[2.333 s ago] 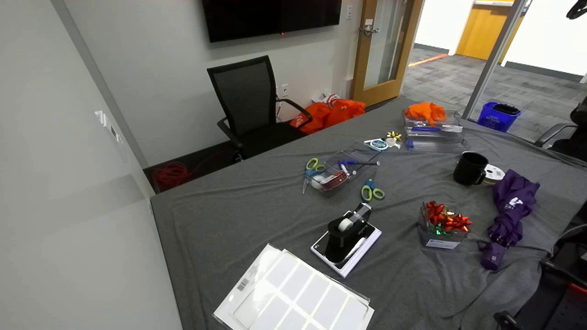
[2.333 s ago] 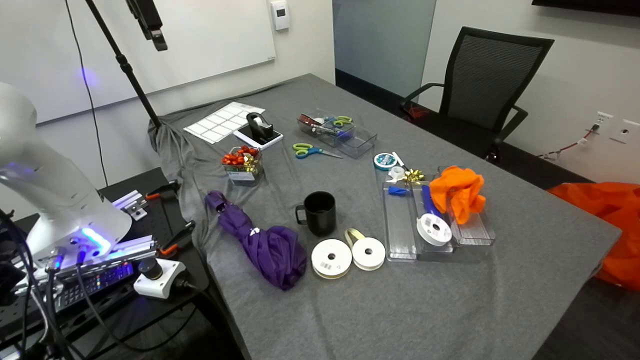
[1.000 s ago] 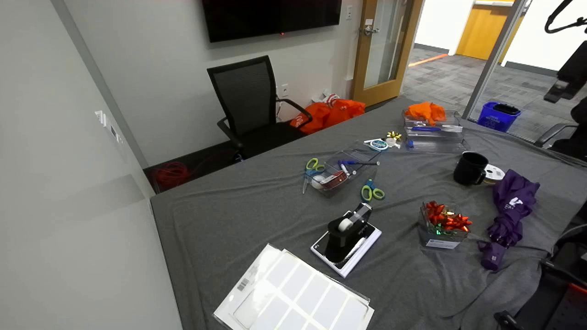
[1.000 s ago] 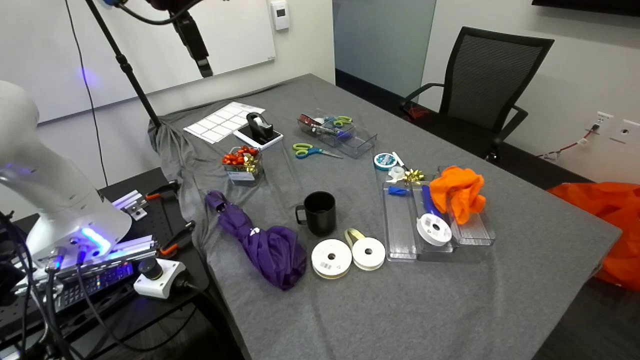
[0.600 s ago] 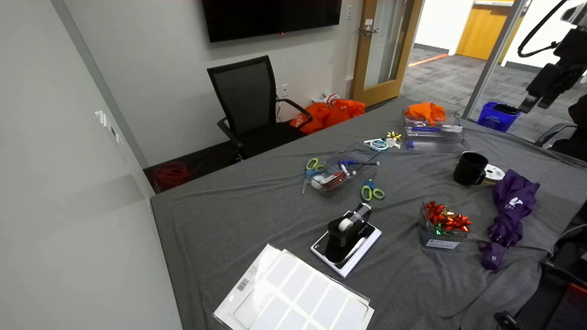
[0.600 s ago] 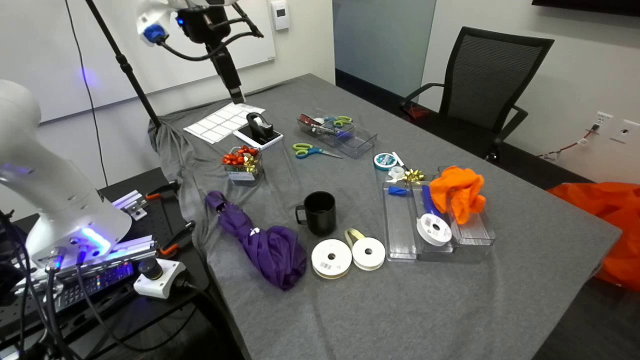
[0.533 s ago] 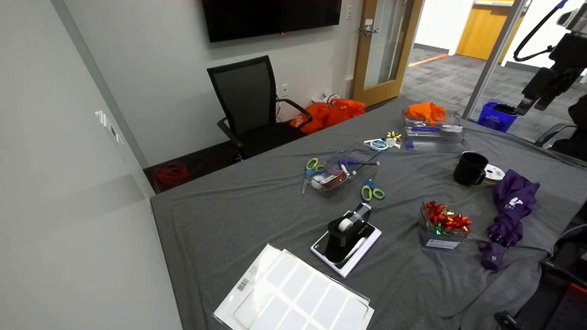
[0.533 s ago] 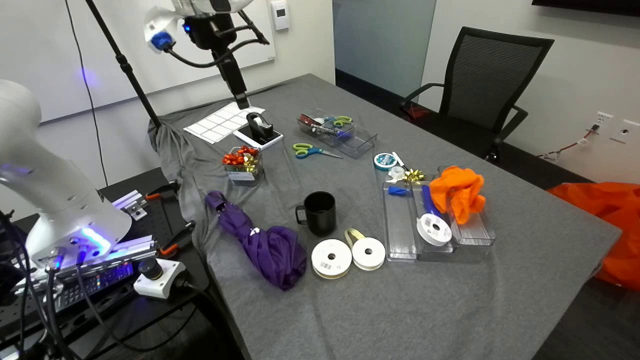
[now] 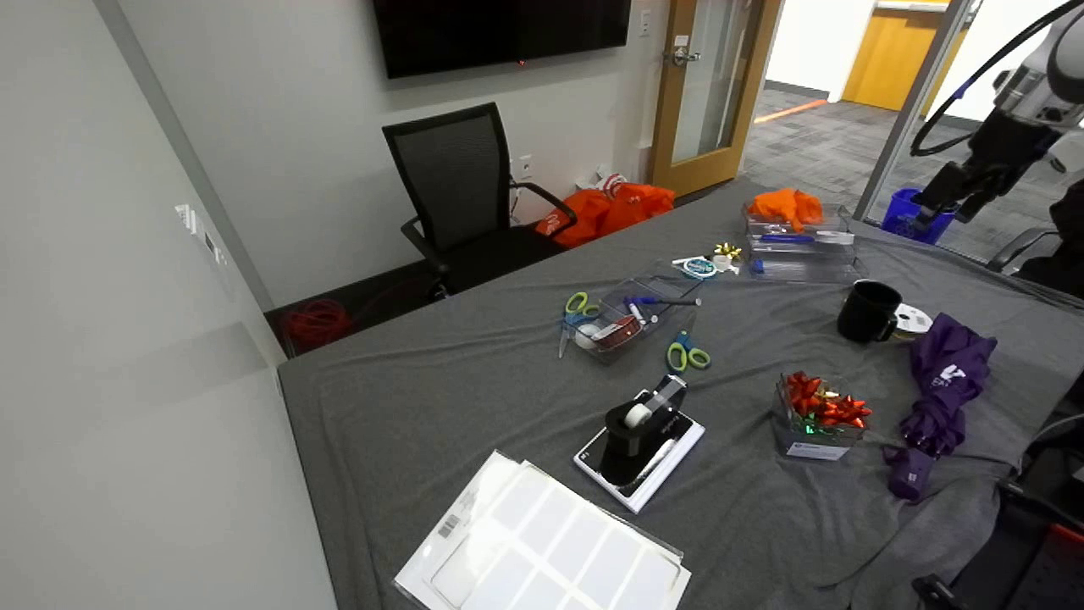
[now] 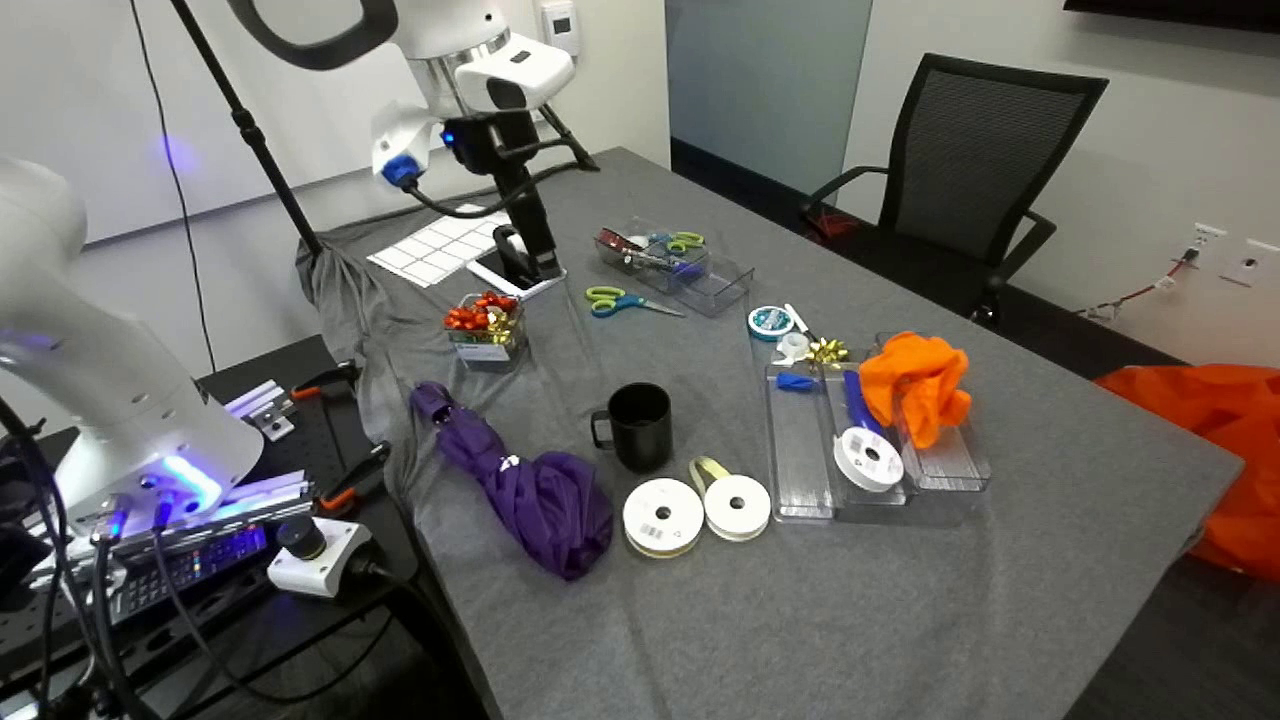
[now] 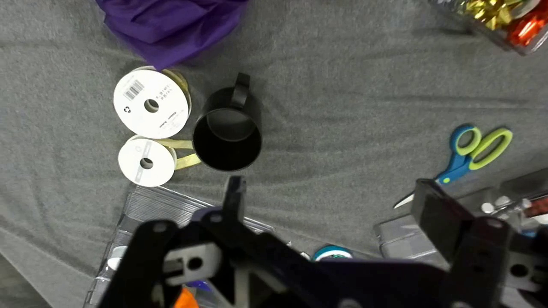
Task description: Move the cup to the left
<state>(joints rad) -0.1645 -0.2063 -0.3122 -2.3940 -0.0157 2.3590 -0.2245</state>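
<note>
Step in hand appears to be approach: gripper (image 11: 330,188) hangs empty over the table (image 11: 325,111), jaws wide, cup (image 11: 227,132) upright below and off toward one jaw, so next move likely calls for centring over the cup, then lowering.

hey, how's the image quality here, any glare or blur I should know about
Wrist view: the gripper looks dark and soft-focused, the cup sharper, much of its inside nearly black. In an exterior view: the hallway wall is nearly blown out to white. In an exterior view: a blue light glares on the robot's base.
</note>
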